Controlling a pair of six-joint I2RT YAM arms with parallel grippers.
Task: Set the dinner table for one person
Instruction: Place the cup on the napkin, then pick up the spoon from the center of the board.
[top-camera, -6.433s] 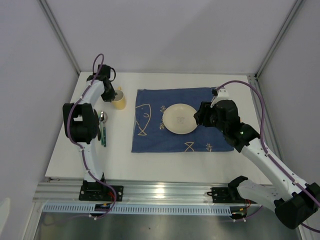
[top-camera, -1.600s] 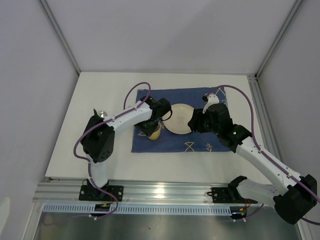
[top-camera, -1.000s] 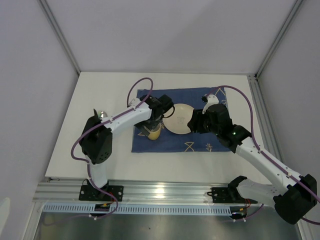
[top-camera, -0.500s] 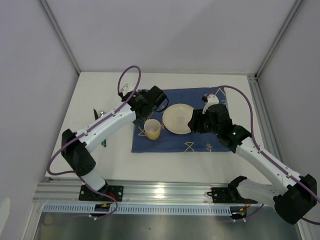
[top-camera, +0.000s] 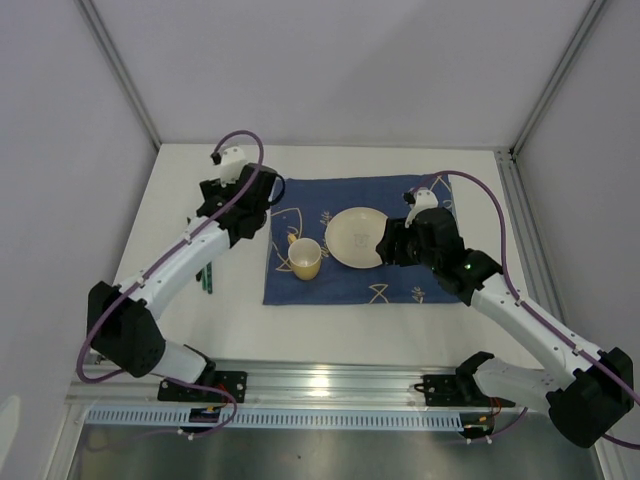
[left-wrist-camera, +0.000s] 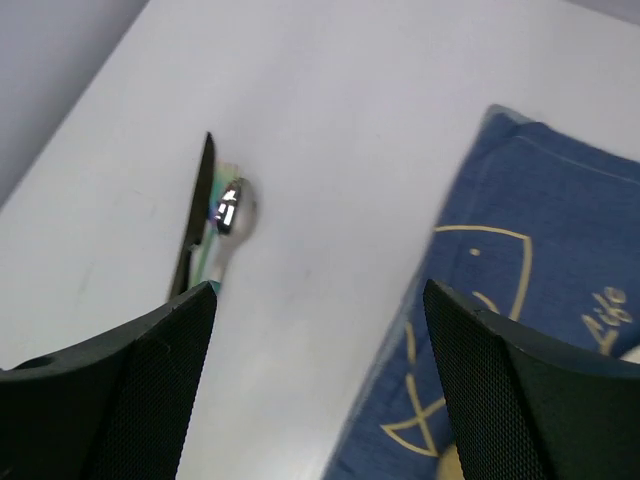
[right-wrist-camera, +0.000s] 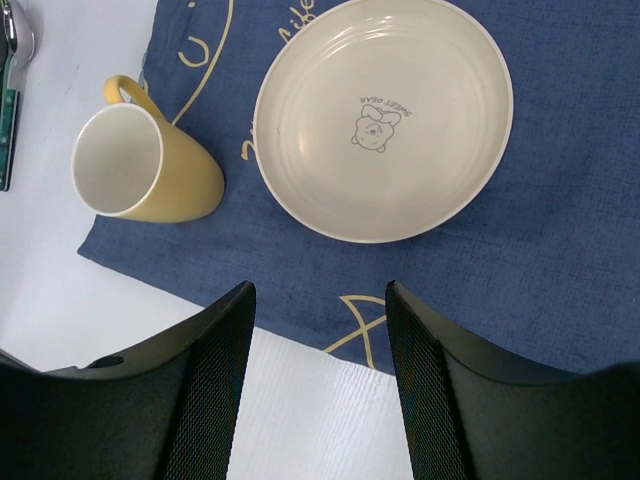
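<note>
- White matte bench (top-camera: 230, 320): the dinner table itself, edged with aluminium rails. It lies beneath both sets of fingers and carries every piece below. The setting is being built at its middle.
- Dark blue cloth (top-camera: 400, 280) with pale fish drawings: spread flat as the place mat. Directly below the right fingers (right-wrist-camera: 180, 400); its left edge shows just past the right-hand one of the left fingers (left-wrist-camera: 130, 400).
- Left arm: it has swung away from the cloth toward the far left of the bench. Its fingers are spread wide with nothing between them, so the mug has been let go.
- Right arm: unchanged, hovering above the cloth. Its fingers stand partly apart and grip nothing.
- Cream plate (top-camera: 353, 238) with a small bear print: flat on the cloth, ahead of the right fingers and untouched. It has not shifted.
- Yellow mug (top-camera: 304, 259): the piece that has just changed place. It stood alone at the far left of the bench and is now upright on the cloth, just beside the plate's left rim. It sits ahead and to the left of the right fingers, well apart from the left ones.
- Spoon (left-wrist-camera: 232, 210): on bare bench, ahead of the left fingers, nearer the left-hand one, beside a dark green-handled utensil (left-wrist-camera: 198, 215) of a kind I cannot tell.
- Standing of the task, as a judgement: plate and mug look placed, the cutlery is still off the cloth, and the left fingers appear headed there.
</note>
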